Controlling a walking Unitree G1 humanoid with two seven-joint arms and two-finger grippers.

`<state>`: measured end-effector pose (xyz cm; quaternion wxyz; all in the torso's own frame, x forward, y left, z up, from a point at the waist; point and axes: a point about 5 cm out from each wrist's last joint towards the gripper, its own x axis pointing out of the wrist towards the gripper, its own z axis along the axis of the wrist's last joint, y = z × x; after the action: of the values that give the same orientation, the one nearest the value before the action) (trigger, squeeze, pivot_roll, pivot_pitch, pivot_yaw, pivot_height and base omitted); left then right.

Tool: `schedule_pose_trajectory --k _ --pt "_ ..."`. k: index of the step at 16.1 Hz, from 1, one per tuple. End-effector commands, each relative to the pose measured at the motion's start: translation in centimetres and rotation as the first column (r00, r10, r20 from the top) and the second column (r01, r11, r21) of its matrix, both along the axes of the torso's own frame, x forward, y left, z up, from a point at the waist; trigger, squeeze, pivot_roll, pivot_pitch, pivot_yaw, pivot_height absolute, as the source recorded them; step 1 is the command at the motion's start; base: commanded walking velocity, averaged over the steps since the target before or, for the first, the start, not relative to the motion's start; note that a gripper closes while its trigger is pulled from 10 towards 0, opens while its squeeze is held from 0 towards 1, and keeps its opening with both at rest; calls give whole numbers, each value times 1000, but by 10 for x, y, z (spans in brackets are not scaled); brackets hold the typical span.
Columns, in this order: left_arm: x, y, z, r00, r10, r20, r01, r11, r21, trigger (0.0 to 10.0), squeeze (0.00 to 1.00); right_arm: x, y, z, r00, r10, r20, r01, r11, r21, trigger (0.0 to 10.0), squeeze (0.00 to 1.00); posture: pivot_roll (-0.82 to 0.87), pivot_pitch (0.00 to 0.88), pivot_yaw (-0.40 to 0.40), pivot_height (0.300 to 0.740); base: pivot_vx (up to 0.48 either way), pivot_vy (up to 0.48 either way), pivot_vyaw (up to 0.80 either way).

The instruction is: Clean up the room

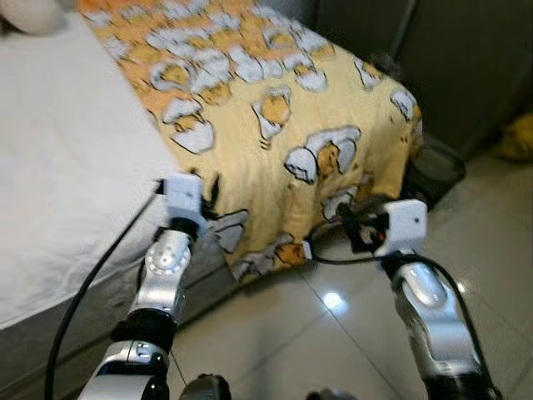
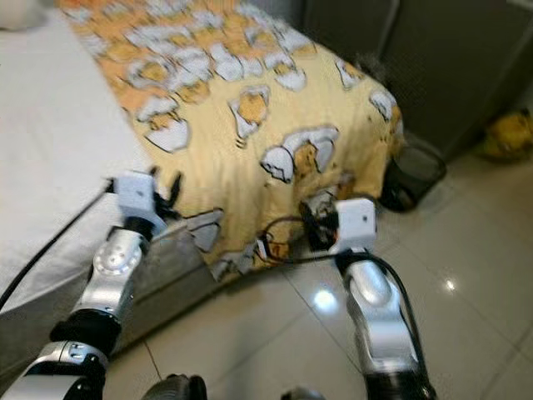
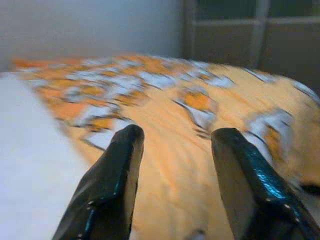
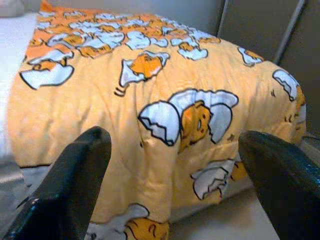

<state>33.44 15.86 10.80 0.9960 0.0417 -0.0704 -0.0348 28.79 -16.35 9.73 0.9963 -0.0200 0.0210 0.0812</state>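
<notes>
Looking down over both arms, we see a bed (image 1: 58,167) with a white sheet on our left and a yellow blanket (image 1: 275,108) printed with cracked-egg cartoon figures spread over its far and right part. The blanket hangs over the bed's foot corner, and its lower hem (image 1: 266,258) drops close to the tiled floor (image 1: 333,333).

Our left gripper (image 3: 175,145) is held up at the edge of the mattress, just where white sheet meets blanket; its jaws are spread, with the blanket showing between them. Our right gripper (image 4: 175,150) is held low beside the draped corner, jaws spread wide, facing the hanging side of the blanket without touching it.

Around us, a dark mesh bin (image 1: 437,171) stands on the floor just beyond the bed's corner, near the blanket's fall. Behind it runs a grey wardrobe front (image 1: 450,58), and a blurred yellow thing (image 1: 516,137) lies on the floor at the far right; we cannot tell what it is. A pale rounded object (image 1: 33,15) sits at the head end of the bed. Black cables (image 1: 92,275) trail from our wrists, the left one lying across the bed's side.

Open tiled floor stretches to our right and toward us, glossy with light spots; the bed's side closes off our left.
</notes>
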Motion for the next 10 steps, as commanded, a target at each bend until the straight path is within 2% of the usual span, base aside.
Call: schedule_pose_trajectory --k 1,2,3,4,6,8,9,10 --pt "-1 8 5 997 75 2 -75 995 -70 10000 1000 4 -3 0 999 -33 13 33 999 -6 10000 1000 -41 0 11 740 0 0 0" --pt "-1 10 5 996 88 -3 -88 993 -78 10000 1000 5 -3 0 999 -44 22 44 999 -4 10000 1000 -40 0 11 740 0 -480 0" --pt "-2 8 8 997 81 11 -80 996 -48 10000 1000 7 -5 -1 998 -58 18 58 998 -2 10000 1000 -40 0 10 740 0 -480 0" --pt "-2 2 7 994 106 13 -106 994 14 10000 0 10 -2 -5 998 -60 0 60 998 -1 10000 1000 -40 0 8 740 0 0 681" --pt "-3 -3 8 994 106 17 -106 994 -4 10000 0 10 3 -7 999 -43 4 43 999 7 10000 1000 -39 0 9 740 0 0 656" --pt "-12 -4 1 991 137 -12 -136 989 53 10000 0 12 6 -8 999 -39 25 39 999 14 10000 1000 -31 0 11 740 0 0 609" --pt "-16 -2 -4 988 143 -63 -142 990 12 10000 0 11 6 -9 999 -40 31 40 999 9 10000 1000 -37 0 13 740 0 0 594" --pt "-17 -1 -11 979 167 -114 -164 986 32 10000 0 11 5 -11 999 -43 30 43 999 9 10000 1000 -37 0 13 740 0 -442 594"
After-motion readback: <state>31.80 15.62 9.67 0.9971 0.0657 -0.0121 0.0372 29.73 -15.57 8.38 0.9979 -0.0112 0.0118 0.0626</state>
